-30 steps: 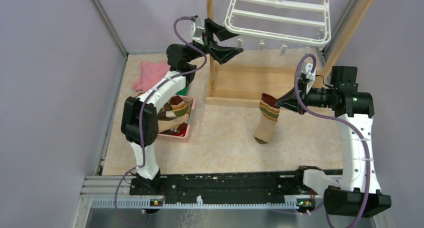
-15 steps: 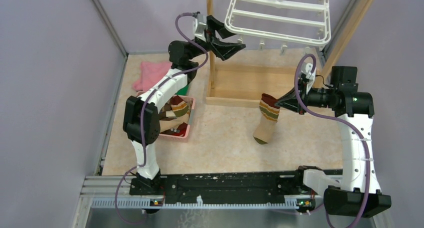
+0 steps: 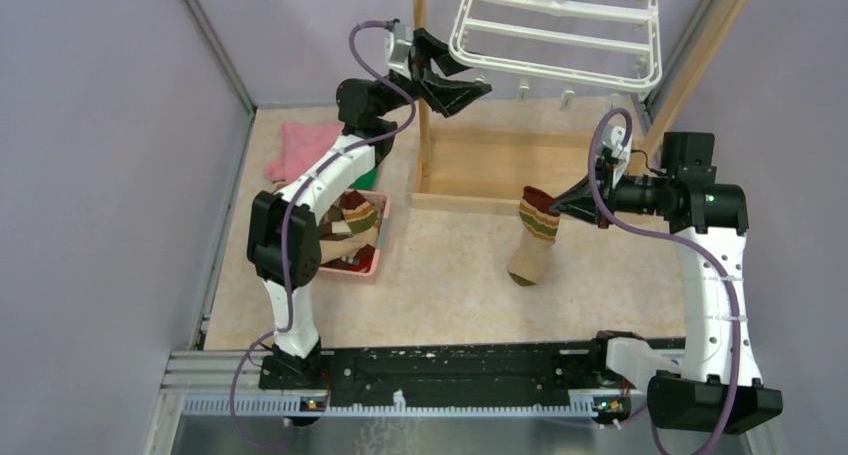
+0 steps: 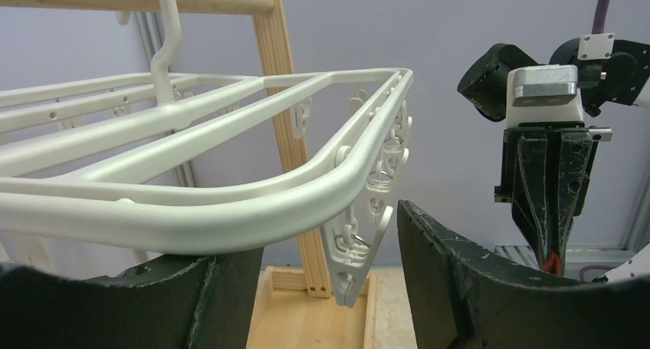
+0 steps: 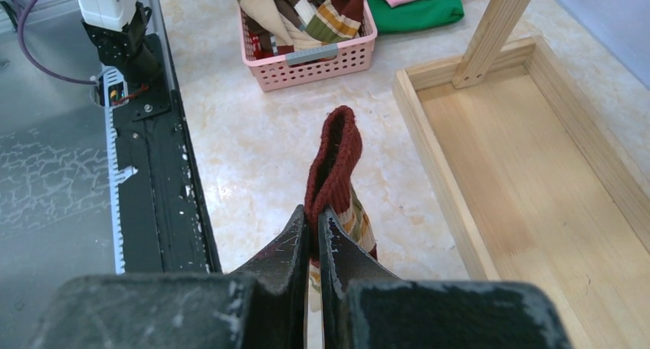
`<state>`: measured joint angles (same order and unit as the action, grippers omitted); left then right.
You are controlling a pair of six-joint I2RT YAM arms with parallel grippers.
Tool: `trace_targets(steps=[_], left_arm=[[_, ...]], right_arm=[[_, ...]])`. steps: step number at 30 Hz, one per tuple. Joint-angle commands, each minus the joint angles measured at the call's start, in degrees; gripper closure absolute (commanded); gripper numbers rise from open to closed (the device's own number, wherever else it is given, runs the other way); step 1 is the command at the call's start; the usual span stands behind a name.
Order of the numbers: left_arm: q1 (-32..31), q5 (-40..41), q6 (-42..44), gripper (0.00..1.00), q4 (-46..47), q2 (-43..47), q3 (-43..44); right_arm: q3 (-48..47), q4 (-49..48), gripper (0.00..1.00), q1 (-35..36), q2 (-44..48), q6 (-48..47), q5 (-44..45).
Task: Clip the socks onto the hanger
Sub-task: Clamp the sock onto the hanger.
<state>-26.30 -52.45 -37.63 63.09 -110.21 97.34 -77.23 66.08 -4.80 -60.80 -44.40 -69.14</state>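
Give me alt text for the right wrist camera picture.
The right pincer pinches the dark red cuff of a striped sock over a pale tabletop. Behind it stand a pink basket of more socks and a wooden frame.

Hanger (image 4: 230,215) glossy wht plastic, sock (image 5: 334,157) ribbed knit cloth, frame (image 5: 490,27) bare matt wood.

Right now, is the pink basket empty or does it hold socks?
Not empty: the pink basket holds several striped socks, piled up to its rim in the right wrist view.

text: none legible | labels: none | numbers: none | signs: none
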Motion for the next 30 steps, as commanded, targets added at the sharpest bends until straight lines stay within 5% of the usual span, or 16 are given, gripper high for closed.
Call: trace_targets(steps=[1, 12, 22, 30], left_arm=[[-0.3, -0.1, -1.9, 0.31, 3.2, -0.2, 2.8], [-0.6, -0.5, -2.8, 0.46, 3.2, 0.3, 2.8], [-1.1, 0.2, -5.3, 0.88, 3.5, 1.2, 2.4], [-1.6, 1.3, -6.5, 0.93, 3.4, 2.3, 1.0]], right_arm=[[-1.4, 0.2, 1.00, -0.8, 0.6, -1.2, -1.8], [-1.4, 0.2, 1.00, -0.8, 0.9, -1.2, -1.7], [-1.1, 0.0, 1.00, -0.7, 1.1, -1.2, -0.2], [-3.3, -8.6, 1.00, 7.3, 0.9, 8.7, 9.9]])
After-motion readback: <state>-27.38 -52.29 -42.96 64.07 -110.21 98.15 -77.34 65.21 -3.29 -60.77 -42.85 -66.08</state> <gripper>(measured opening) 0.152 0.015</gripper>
